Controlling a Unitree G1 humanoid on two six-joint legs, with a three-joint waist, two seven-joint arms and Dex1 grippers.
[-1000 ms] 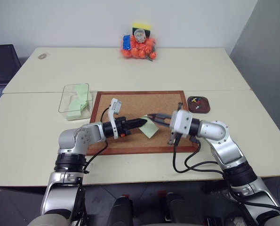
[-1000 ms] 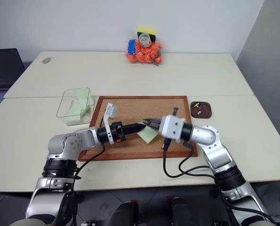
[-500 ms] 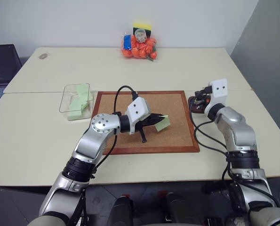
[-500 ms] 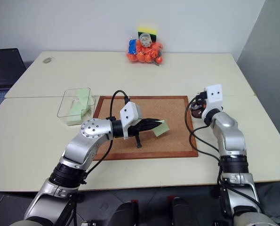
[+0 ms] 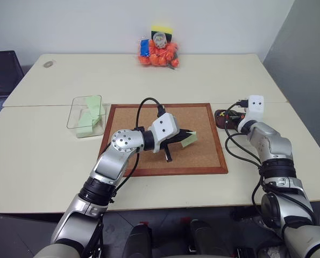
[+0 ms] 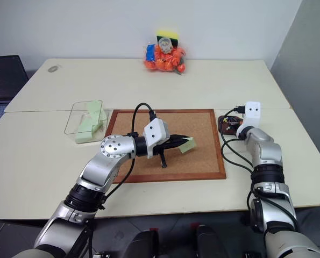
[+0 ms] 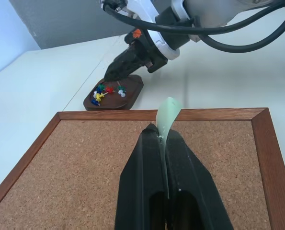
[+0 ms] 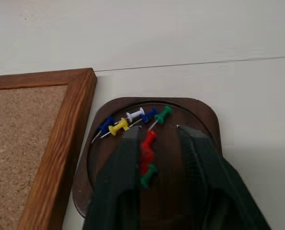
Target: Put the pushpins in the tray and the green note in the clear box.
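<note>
Clear plastic rectangular box (image 5: 87,115) sat left of the wood-framed cork board (image 5: 203,156). Left gripper (image 7: 162,137) pinched the pale green paper note (image 7: 168,111) above the board; next, carry it left to that box. Right gripper (image 8: 157,132), fingers parted, hovered over coloured pushpins (image 8: 143,124) in the dark brown tray (image 8: 207,117).

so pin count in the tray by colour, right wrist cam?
In the tray, under the open right gripper:
red pushpins: 2
green pushpins: 2
blue pushpins: 2
yellow pushpin: 1
white pushpins: 2 (one hidden behind a finger)
Total: 9, though the two reds overlap, so that count is less sure.
</note>
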